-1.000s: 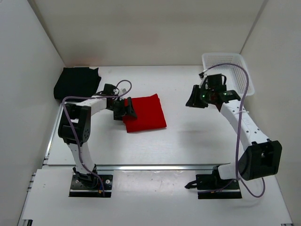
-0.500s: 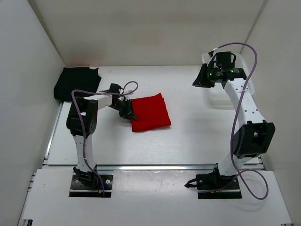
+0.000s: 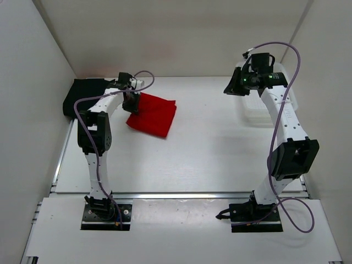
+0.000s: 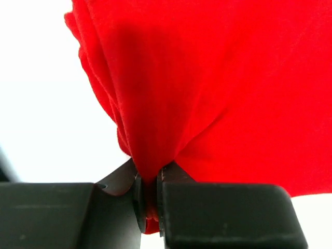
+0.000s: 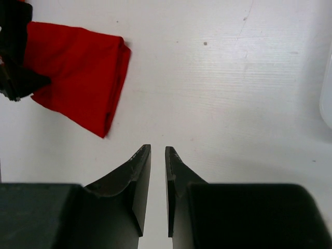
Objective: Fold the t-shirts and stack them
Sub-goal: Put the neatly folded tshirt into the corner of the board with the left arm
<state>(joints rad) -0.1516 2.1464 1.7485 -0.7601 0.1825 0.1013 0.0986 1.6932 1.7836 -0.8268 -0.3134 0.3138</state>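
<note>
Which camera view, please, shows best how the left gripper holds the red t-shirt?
The left wrist view: the left gripper pinches a bunched fold of the red t-shirt close up. The top external view shows this small from above; the right wrist view only distantly, at its edge.

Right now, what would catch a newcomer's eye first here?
The bright red t-shirt, folded, sits at the far left of the table, pinched at one edge by the left end effector. Just beyond it a black t-shirt lies in the far-left corner, while the right end effector hangs empty, nearly closed, over the far right.
</note>
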